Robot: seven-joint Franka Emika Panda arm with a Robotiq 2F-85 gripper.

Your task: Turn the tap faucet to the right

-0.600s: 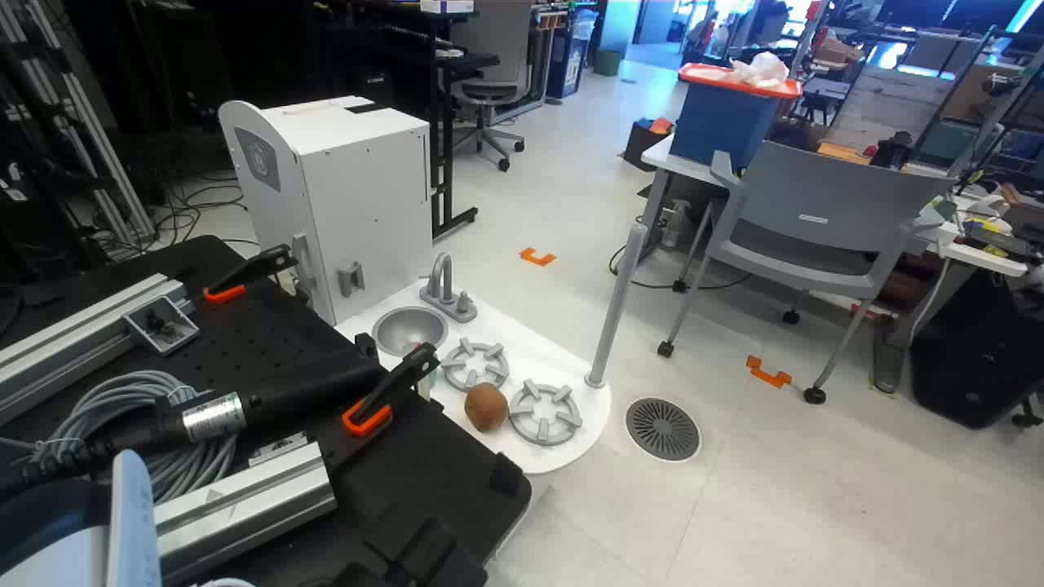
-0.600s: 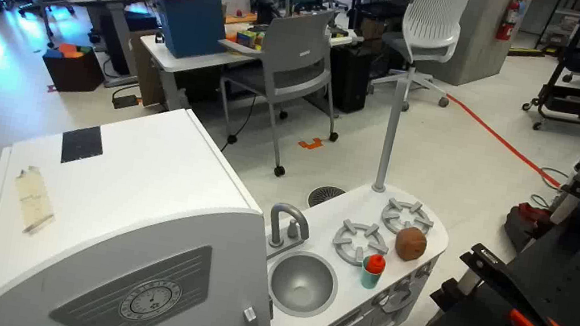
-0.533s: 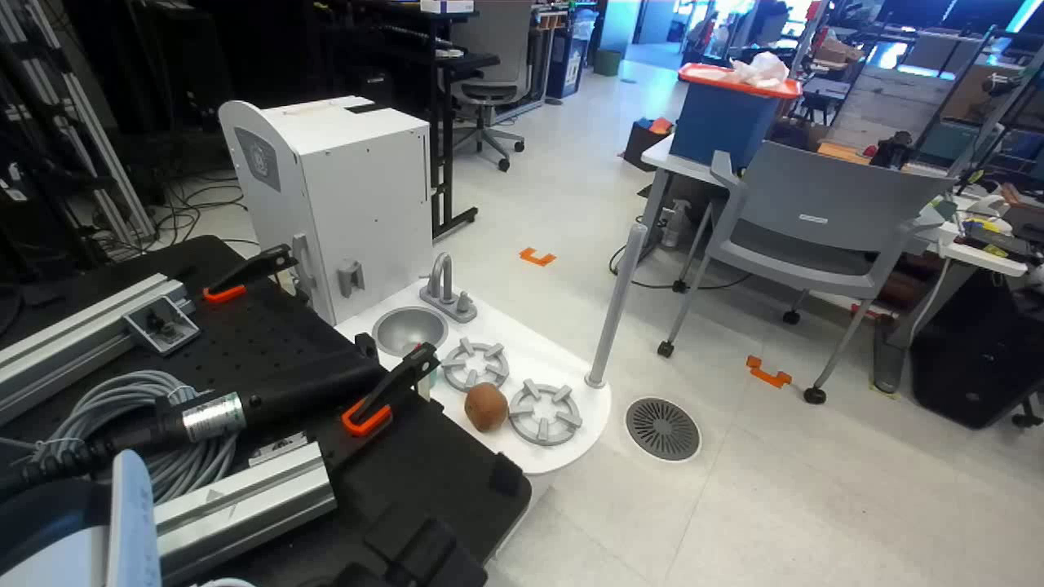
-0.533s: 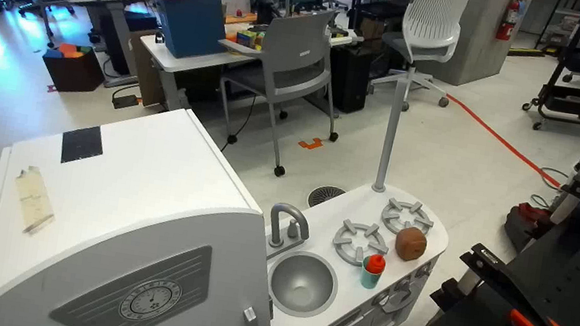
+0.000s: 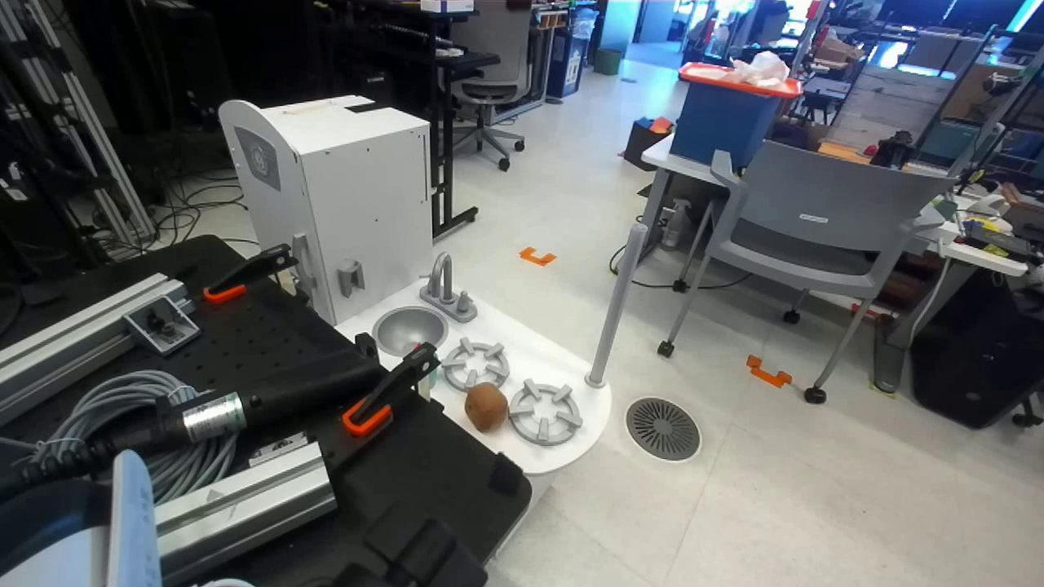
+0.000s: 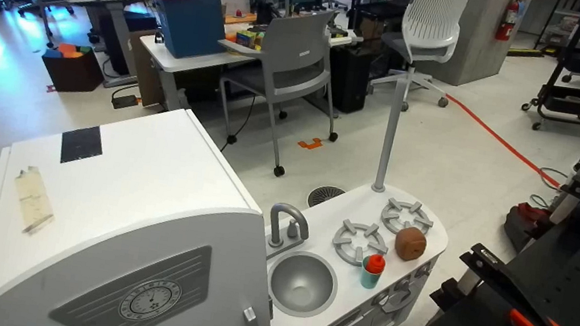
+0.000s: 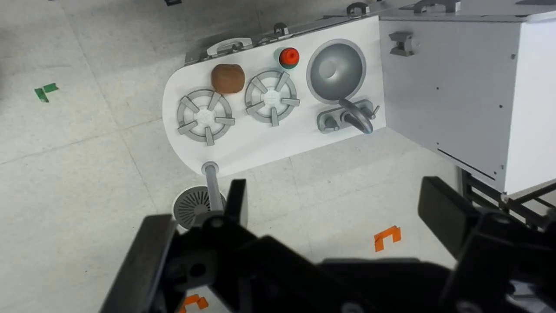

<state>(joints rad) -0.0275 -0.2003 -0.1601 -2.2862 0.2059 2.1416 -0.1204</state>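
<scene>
The tap faucet is small and grey with an arched spout. It stands upright on a base plate with handles beside the grey sink bowl [image 7: 329, 68], on the white toy kitchen counter [image 7: 269, 141]. It shows in the wrist view [image 7: 359, 118] and in both exterior views, here [image 5: 448, 305] and here [image 6: 289, 209]. In the wrist view its spout end appears at the sink's rim. My gripper [image 7: 332, 195] is open and empty. In that view its fingers lie below the counter's edge, over the floor, apart from the tap. The gripper is out of both exterior views.
A tall white box [image 6: 152, 160] stands right beside the tap. A grey post [image 6: 390, 137] rises from the counter's far corner. A brown block [image 6: 410, 243], a teal cup [image 6: 370, 278] with a red thing in it, and two burner grates stand along the counter. A black table [image 5: 269, 350] adjoins it.
</scene>
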